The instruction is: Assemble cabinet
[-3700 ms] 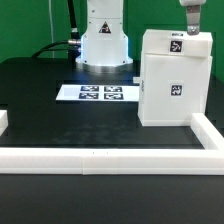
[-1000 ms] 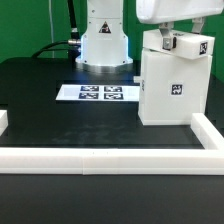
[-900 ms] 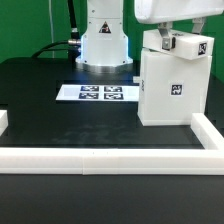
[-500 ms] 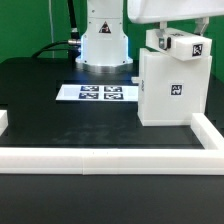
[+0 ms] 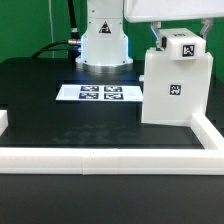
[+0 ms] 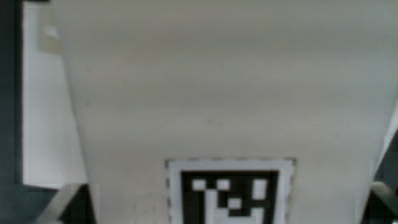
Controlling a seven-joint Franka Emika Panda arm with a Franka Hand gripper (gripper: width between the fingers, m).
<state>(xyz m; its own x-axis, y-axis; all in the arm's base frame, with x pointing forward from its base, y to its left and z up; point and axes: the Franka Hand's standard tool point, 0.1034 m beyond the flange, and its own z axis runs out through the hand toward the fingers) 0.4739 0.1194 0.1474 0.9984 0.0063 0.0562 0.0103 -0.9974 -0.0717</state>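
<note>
The cabinet (image 5: 175,92) is a tall white box with square tags. It stands at the exterior view's right, just behind the rail. My gripper (image 5: 178,42) sits on its top end, with a finger down each side of the tagged top face. The jaws are closed on the separate white block on top of the cabinet. In the wrist view the block's white face (image 6: 214,90) fills most of the frame. Its tag lies between the dark fingertips (image 6: 64,204) of my gripper (image 6: 222,205). The cabinet's hollow side is hidden.
The marker board (image 5: 98,93) lies flat on the black table, to the exterior view's left of the cabinet. A long low white border rail (image 5: 100,155) runs along the front and up the right side. The arm's white base (image 5: 104,40) stands behind.
My gripper came down onto the cabinet's top and closed on the white block there. The cabinet has since stayed in about the same place.
</note>
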